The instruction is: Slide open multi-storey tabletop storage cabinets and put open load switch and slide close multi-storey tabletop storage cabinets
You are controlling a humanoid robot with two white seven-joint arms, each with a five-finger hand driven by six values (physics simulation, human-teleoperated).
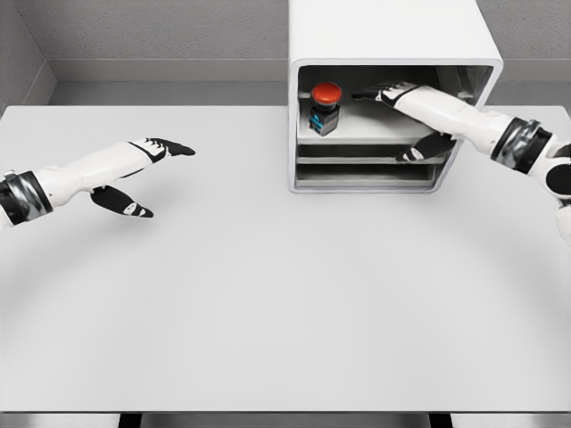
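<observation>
Reaching in from the left edge, white forearm low over the pale surface [268, 294], left hand [143, 174] hovering with dark fingers stretched toward the right and thumb dropped below, spread and holding nothing, well apart from everything else. Further right, at the far side of the surface, white storage cabinet [393, 36] with rounded corners, front open toward the near side, upper compartment exposed and two shallow drawer fronts stacked beneath it. Standing upright on the upper tray [366, 132], at its left side, load switch [325, 107]: round red button on top, dark body with a small blue mark below. Just to the right of the switch, inside the same compartment, right hand [393, 111], arm coming in from the right edge and crossing the cabinet's right wall; fingers extended flat toward the switch, tips close to the red cap but apart from it, thumb hanging down by the drawer fronts, gripping nothing. Beyond, grey wall behind the cabinet.
</observation>
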